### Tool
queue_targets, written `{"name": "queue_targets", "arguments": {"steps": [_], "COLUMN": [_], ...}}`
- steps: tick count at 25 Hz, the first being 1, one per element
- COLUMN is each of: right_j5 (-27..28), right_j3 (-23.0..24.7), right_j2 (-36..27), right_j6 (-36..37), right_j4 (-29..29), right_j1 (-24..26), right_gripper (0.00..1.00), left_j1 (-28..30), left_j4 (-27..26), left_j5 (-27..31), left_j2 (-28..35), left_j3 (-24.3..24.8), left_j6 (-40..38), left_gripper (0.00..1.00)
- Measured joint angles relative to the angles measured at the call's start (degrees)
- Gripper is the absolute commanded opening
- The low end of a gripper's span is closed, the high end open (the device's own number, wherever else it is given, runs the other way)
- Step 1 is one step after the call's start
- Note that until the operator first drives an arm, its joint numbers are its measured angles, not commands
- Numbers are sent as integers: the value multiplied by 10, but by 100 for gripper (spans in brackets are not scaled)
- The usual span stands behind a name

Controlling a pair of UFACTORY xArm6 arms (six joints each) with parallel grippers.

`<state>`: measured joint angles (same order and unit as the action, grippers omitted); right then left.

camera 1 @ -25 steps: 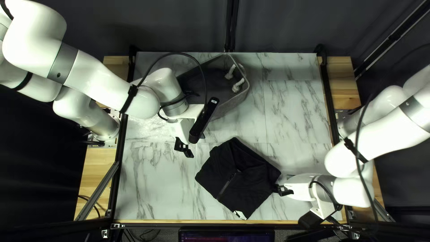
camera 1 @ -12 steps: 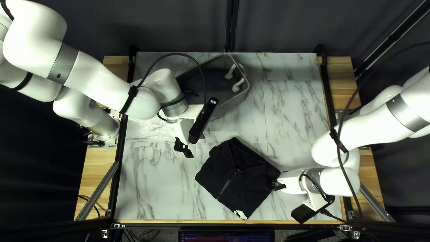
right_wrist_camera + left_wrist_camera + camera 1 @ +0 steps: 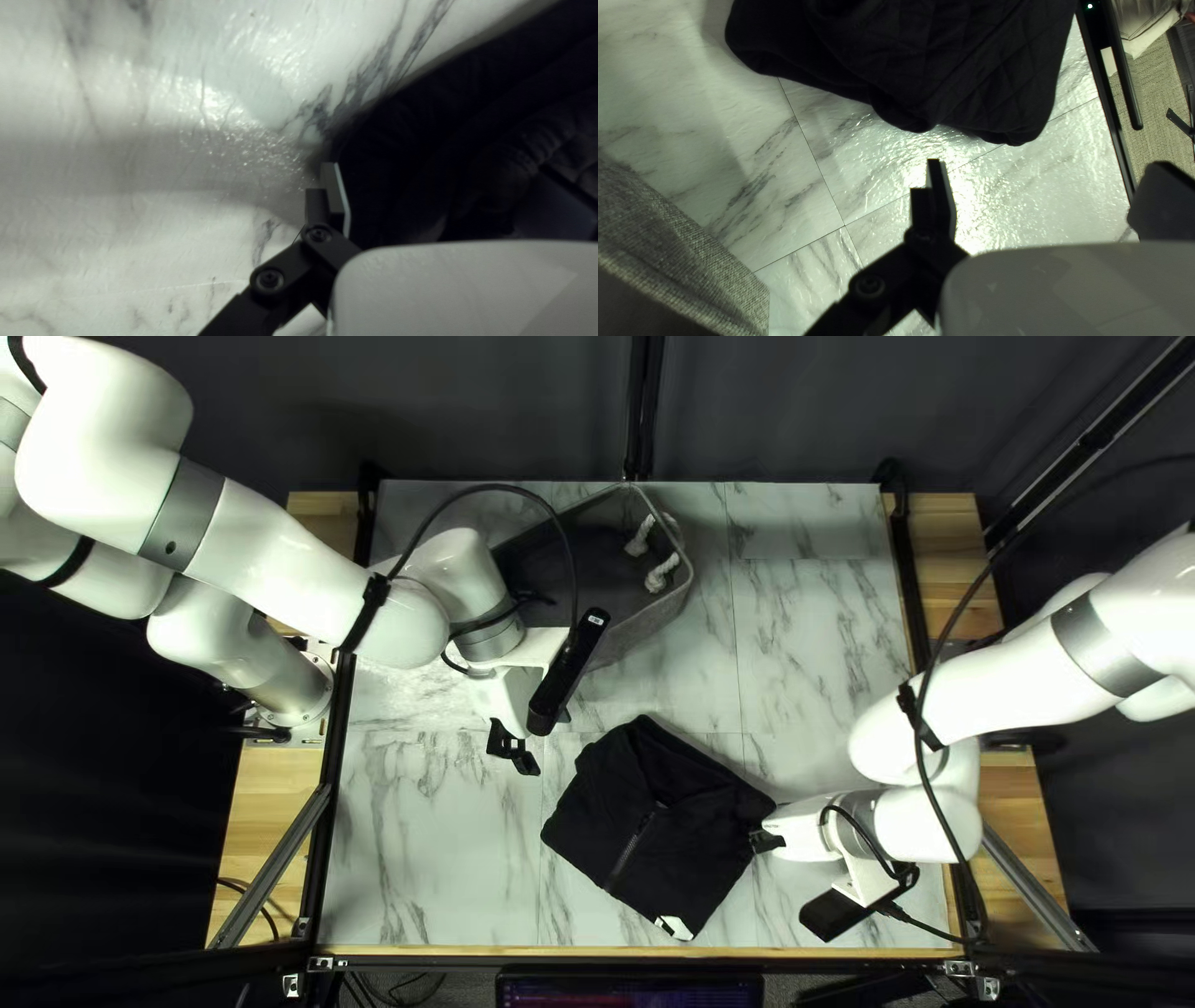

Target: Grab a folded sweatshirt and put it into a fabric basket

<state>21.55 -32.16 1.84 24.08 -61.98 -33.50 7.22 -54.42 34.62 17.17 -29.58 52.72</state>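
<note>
Left of the middle of the frame, the left hand [image 3: 525, 763] hangs over the counter [image 3: 436, 846] with its fingers apart and nothing gripped, while the grey fabric basket [image 3: 647, 622] stands in the upper middle. Lower, around the centre, lies the folded black sweatshirt [image 3: 660, 821], and at its right edge the right hand [image 3: 766, 840] has its fingers spread, dark cloth showing between them.

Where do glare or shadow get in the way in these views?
Left wrist view: harsh glare on the table beside the sweatshirt, washing out the marbling there. Right wrist view: a bright sparkle on the table, a broad grey shadow band next to it, and the sweatshirt so dark that most folds are lost. Top left view: mostly even light, though the sweatshirt's folds sink into black.
</note>
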Motion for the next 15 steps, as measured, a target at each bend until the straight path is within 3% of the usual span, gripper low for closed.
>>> {"name": "queue_targets", "arguments": {"steps": [3, 4, 15], "right_j5": [6, 9, 36], "right_j3": [-3, -5, -17], "right_j2": [3, 5, 17], "right_j6": [-9, -11, -39], "right_j4": [-3, -3, -13], "right_j1": [-2, -3, -16], "right_gripper": [52, 0, 0], "left_j1": [1, 1, 0], "left_j4": [-2, -2, -4], "left_j5": [-1, -1, 1], "left_j2": [-2, -3, -11], "left_j3": [-2, -3, -11], "left_j6": [2, 3, 8], "left_gripper": [100, 100, 100]}}
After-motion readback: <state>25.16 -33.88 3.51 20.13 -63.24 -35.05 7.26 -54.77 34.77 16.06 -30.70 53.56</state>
